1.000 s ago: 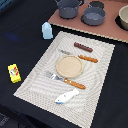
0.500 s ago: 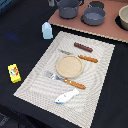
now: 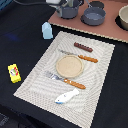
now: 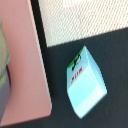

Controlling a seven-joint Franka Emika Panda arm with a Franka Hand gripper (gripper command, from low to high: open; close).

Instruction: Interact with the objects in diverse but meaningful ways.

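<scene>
In the exterior view a pale blue carton (image 3: pixel 47 31) stands upright on the dark table, beside the far corner of the striped placemat (image 3: pixel 37 80). On the mat lie a brown sausage (image 3: pixel 84 48) and a white-and-blue fish (image 3: pixel 66 96). A yellow packet (image 3: pixel 14 73) with a red mark lies off the mat toward the exterior view's left. Two grey pans (image 3: pixel 93 16) sit on the pink board (image 3: pixel 107 31). Only a blurred white part of my arm (image 3: pixel 56 2) and my gripper's fingers show at the top edge. The wrist view looks down on the carton (image 4: pixel 85 82); no fingers show there.
A round wooden plate (image 3: pixel 68 65) sits mid-mat between an orange-handled knife (image 3: pixel 85 58) and fork (image 3: pixel 67 81). A beige bowl (image 3: pixel 123 17) stands on the board's far end. The wrist view shows the pink board's edge (image 4: pixel 22 60) close to the carton.
</scene>
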